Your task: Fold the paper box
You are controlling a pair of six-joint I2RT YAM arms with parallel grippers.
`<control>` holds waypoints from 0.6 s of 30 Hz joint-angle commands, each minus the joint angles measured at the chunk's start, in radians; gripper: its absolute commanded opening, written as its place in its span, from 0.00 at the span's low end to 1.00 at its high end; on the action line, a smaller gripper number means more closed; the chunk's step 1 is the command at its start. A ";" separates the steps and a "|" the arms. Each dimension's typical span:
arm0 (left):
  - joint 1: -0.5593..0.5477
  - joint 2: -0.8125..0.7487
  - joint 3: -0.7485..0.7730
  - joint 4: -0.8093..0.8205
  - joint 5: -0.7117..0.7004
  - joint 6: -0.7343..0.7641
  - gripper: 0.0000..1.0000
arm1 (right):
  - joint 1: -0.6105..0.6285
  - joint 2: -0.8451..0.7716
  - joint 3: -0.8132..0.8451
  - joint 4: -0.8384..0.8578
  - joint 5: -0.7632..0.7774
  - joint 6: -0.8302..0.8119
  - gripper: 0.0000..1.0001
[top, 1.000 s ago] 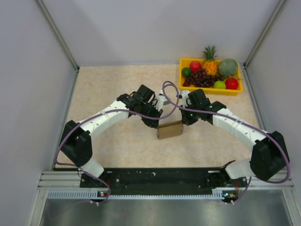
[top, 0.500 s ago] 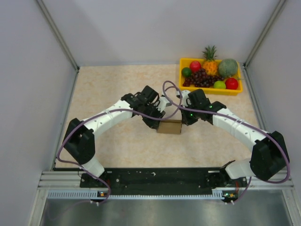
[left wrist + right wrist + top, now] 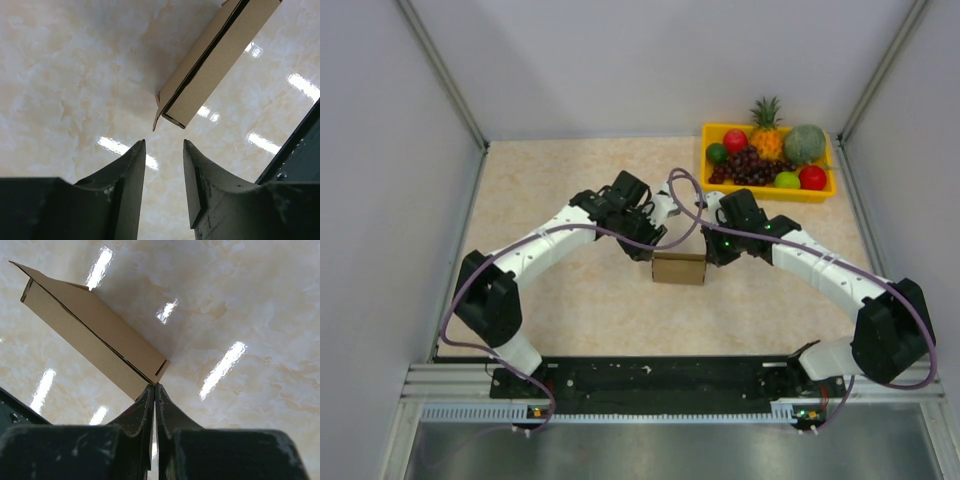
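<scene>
The paper box [image 3: 679, 269] is a small, flat brown cardboard box held by my right gripper above the marble-patterned table between the two arms. My left gripper [image 3: 645, 241] stands just up-left of it. In the left wrist view that gripper [image 3: 164, 142] is open with nothing between its fingers, and the box's end [image 3: 210, 65] lies a short way beyond the tips, with a small flap sticking out. My right gripper [image 3: 712, 254] is at the box's right end. In the right wrist view its fingers [image 3: 155, 386] are shut, tips touching the box's near corner [image 3: 90, 335].
A yellow tray [image 3: 760, 191] holding a pineapple, grapes, a melon and other fruit stands at the back right. Grey walls close in the table on the left, back and right. A metal rail [image 3: 670, 385] runs along the near edge by the arm bases.
The left gripper has opened and drawn back up-left off the box. The box has turned from slightly tilted to level. The right arm has held still.
</scene>
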 commanded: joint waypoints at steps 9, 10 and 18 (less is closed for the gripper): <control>0.008 0.084 0.058 0.045 0.064 0.081 0.40 | 0.009 -0.024 0.029 0.033 -0.022 -0.020 0.00; 0.010 0.091 0.059 0.050 0.060 0.081 0.39 | 0.009 -0.022 0.029 0.033 -0.027 -0.019 0.00; 0.010 0.105 0.064 0.042 0.063 0.081 0.23 | 0.010 -0.019 0.034 0.033 -0.030 -0.017 0.00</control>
